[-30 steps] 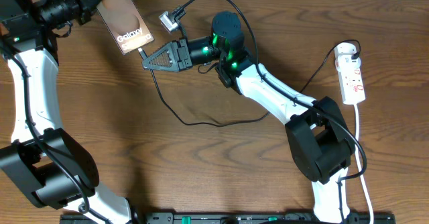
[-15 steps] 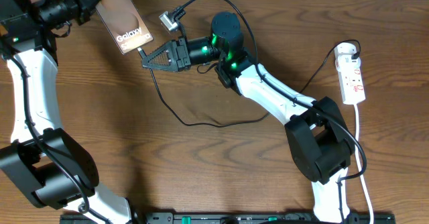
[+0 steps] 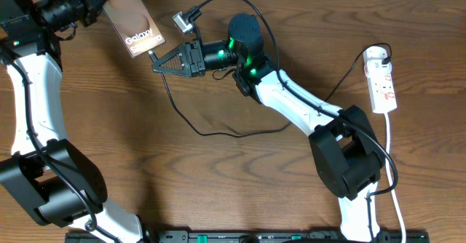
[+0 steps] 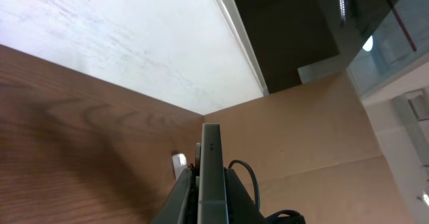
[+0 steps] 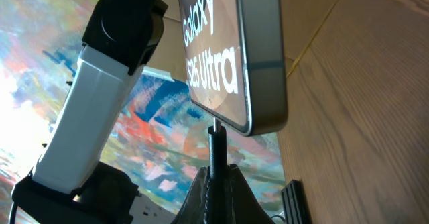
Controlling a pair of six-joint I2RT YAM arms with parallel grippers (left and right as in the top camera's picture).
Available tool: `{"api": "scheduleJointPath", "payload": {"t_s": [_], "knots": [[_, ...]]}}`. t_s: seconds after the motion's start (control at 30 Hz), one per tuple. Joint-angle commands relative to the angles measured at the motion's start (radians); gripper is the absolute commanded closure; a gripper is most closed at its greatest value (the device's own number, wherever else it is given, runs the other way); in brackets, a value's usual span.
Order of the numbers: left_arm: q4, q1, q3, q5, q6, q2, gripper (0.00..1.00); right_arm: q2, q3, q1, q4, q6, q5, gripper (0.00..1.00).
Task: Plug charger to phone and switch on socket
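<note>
The phone (image 3: 135, 26), with its white Galaxy lettering, is lifted off the wooden table at the upper left. My left gripper (image 3: 102, 1) is shut on its far end. In the left wrist view the phone (image 4: 211, 177) shows edge-on between the jaws of the left gripper (image 4: 211, 187). My right gripper (image 3: 156, 60) is shut on the charger's black plug tip (image 5: 215, 147). The tip meets the lower edge of the phone (image 5: 231, 56); I cannot tell how deep it sits. The charger cable (image 3: 218, 134) loops across the table to the socket (image 3: 382, 79) at the right.
The socket's thick white cord (image 3: 390, 148) runs down the right side toward the table's front. The right arm (image 3: 298, 105) stretches diagonally over the middle of the table. A black rail (image 3: 240, 237) lies along the front edge. The table's back edge is just behind the phone.
My right gripper still holds the plug tip at the phone's lower edge. The phone has shifted a little to the left.
</note>
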Motion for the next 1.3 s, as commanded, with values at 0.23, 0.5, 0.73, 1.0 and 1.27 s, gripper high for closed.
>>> {"api": "scheduleJointPath", "payload": {"t_s": [0.23,0.5,0.73,1.0,1.27], "knots": [[-0.008,-0.019,0.005,0.113,-0.041,-0.011,0.93,0.005,0.014,0.0,0.012,-0.008,0.17,0.99],[-0.008,-0.02,0.005,0.12,-0.041,-0.011,0.93,0.005,0.014,0.001,0.012,-0.007,0.198,0.99],[-0.008,-0.021,0.005,0.119,-0.04,-0.011,0.93,0.005,0.014,0.012,0.012,-0.008,0.204,0.99],[-0.007,-0.021,0.005,0.119,-0.04,-0.011,0.93,0.005,0.014,0.017,0.012,-0.007,0.203,0.99],[-0.008,-0.029,0.005,0.119,-0.041,-0.011,0.93,0.005,0.014,0.031,0.012,-0.006,0.22,0.99]]}}
